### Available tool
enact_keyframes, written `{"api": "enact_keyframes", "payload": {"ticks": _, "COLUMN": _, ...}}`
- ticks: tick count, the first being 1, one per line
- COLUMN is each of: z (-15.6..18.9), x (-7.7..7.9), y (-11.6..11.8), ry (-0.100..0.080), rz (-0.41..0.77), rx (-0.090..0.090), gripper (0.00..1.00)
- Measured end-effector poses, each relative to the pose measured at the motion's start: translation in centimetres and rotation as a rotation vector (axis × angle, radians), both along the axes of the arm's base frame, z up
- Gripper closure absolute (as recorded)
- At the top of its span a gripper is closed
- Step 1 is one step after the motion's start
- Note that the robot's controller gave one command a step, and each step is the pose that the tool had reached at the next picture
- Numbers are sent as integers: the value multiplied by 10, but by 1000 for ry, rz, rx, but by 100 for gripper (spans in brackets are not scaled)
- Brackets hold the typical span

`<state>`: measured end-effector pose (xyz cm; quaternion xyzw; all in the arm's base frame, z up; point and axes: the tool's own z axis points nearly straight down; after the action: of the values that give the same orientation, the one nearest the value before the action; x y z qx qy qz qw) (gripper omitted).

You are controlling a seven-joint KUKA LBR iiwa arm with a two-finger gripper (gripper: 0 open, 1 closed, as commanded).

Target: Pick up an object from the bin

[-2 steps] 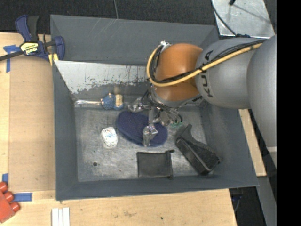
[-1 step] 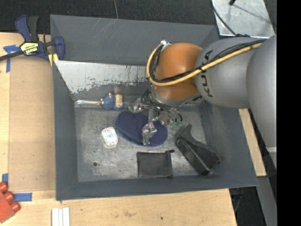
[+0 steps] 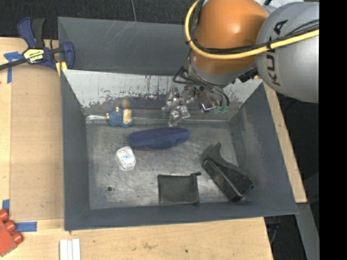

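Approach step | jaws hover near bin (image 3: pixel 73 172) back wall, over right end of dark-blue oblong pouch (image 3: pixel 159 138) lying mid-bin | jaw state: cannot tell | next, likely: descend, straddle pouch, close.

Tan tabletop (image 3: pixel 32 161), dark backdrop (image 3: pixel 97 1) behind, even light

Orange domed wrist cover (image 3: pixel 227 31), yellow cable (image 3: pixel 283 39), silver arm (image 3: pixel 298 58) marked KUKA
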<state>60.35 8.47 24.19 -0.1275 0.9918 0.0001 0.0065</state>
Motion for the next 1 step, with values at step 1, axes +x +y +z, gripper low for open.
{"api": "enact_keyframes", "payload": {"ticks": 1, "z": -5, "x": -1, "y": -1, "ry": 9, "rz": -2, "rx": -1, "gripper": 0}}
